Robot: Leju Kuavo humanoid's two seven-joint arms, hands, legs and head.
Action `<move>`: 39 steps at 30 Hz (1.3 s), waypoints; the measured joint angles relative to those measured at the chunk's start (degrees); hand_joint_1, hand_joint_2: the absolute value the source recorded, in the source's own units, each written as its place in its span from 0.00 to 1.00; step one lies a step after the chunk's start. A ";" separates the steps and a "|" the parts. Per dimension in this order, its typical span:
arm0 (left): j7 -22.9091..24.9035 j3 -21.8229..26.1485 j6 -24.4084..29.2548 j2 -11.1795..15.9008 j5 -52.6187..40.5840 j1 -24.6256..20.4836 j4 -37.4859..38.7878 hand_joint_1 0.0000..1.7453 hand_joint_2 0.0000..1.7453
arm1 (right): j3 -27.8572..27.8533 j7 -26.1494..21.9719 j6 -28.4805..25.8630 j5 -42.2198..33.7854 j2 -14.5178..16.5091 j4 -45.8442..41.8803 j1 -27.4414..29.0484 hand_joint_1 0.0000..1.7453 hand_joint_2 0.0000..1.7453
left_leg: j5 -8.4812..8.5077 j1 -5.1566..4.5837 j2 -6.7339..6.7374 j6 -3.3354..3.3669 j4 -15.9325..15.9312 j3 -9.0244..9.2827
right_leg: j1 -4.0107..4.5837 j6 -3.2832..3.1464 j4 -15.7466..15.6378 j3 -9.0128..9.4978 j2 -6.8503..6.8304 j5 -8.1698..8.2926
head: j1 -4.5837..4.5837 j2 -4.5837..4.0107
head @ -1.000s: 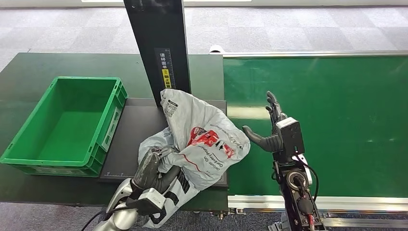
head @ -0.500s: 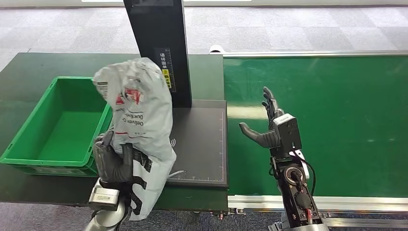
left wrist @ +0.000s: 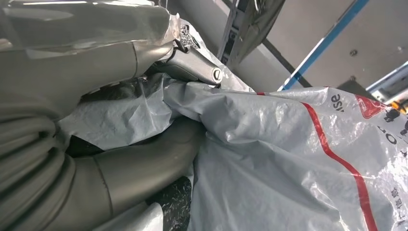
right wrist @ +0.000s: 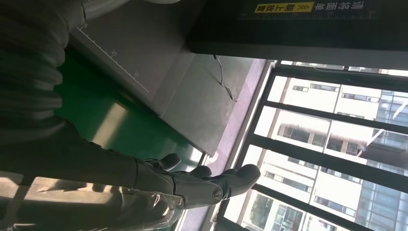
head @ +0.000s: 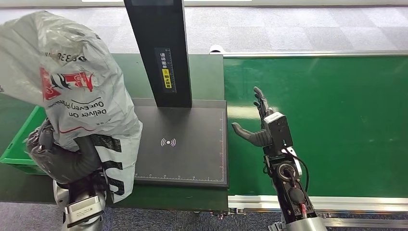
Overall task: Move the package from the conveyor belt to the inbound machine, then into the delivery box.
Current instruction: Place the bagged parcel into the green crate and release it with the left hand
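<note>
Since a second ago my left hand (head: 62, 159) has lifted the package (head: 72, 96) off the inbound machine (head: 192, 159), gripping its lower folds and carrying it high over the delivery box (head: 17, 149). My right hand (head: 257, 130) waits spread above the conveyor belt (head: 337, 120), holding nothing.

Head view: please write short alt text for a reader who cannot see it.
The left robot hand holds a grey plastic package high over the green delivery box. The right robot hand hovers open above the green conveyor belt, beside the black inbound machine.

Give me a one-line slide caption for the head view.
Left hand lifts the grey package above the green box; right hand open over the conveyor belt.
</note>
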 joint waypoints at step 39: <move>32.52 27.01 0.23 3.22 -46.83 -17.74 43.63 0.01 1.00 | 1.93 1.17 -0.21 2.63 -0.60 -0.07 1.37 0.00 1.00 | 0.03 0.01 0.08 -0.04 0.00 0.00 | 0.01 -0.02 0.02 -0.06 0.06 0.05 | 0.01 0.00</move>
